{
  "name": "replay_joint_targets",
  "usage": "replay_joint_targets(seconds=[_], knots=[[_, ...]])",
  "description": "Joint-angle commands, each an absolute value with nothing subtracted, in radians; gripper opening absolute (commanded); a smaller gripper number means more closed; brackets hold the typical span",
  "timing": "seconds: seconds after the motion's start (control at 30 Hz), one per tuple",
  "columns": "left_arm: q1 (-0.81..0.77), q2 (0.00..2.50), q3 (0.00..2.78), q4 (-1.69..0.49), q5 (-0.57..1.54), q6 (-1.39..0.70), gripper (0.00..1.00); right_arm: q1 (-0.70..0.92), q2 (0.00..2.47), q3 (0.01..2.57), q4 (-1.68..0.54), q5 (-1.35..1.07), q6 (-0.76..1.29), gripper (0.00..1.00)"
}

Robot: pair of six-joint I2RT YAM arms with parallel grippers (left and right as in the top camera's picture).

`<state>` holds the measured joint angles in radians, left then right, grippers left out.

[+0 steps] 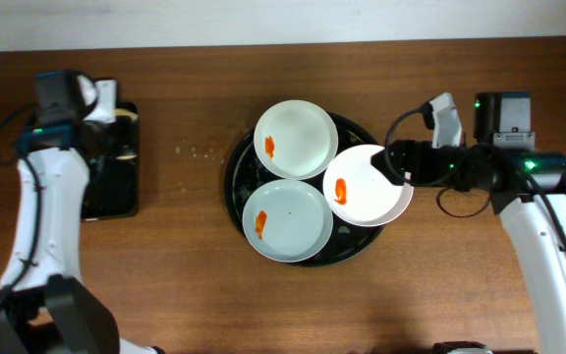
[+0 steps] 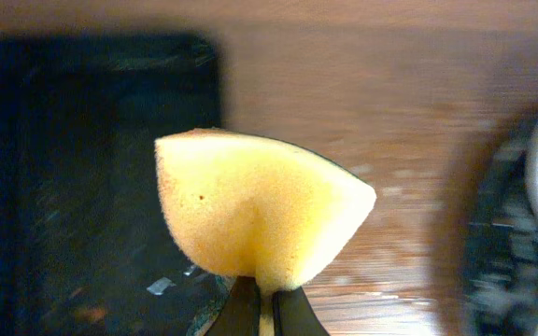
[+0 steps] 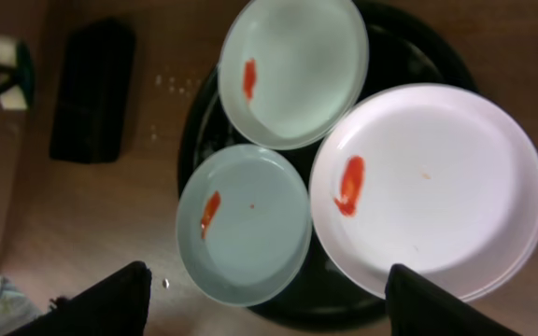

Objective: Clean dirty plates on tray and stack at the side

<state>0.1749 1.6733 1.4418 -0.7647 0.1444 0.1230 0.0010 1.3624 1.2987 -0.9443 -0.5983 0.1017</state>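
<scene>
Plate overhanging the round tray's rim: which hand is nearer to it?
Right. The right hand hovers open over that plate's outer edge; the left hand is far off, above the rectangular tray, shut on a sponge.

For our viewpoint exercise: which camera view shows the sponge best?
Left wrist: the yellow sponge sits mid-frame, pinched by the left gripper. Overhead, the arm largely hides it; the right wrist shows only a pale speck.
</scene>
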Motion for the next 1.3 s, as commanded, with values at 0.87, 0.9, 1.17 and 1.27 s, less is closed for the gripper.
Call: replay_joint_targets(seconds=[0.87,0.9,1.17,1.27], knots=[[-0.371,1.696,1.252,-0.857,0.313,-0.147,0.00,0.334,1.838,1.203,-0.978,-0.369,0.403,0.44],[-0.380,1.696,1.229,-0.836,0.331,-0.152,0.00,0.334,1.838,1.190,-0.958,-0.369,0.403,0.44],[-0.444,1.696,1.125,-0.741,0.379,-0.270,0.00,0.336,1.839,1.168,-0.897,-0.382,0.440,0.41],[-0.449,1.696,1.121,-0.735,0.379,-0.274,0.00,0.345,1.839,1.167,-0.893,-0.384,0.530,0.39]])
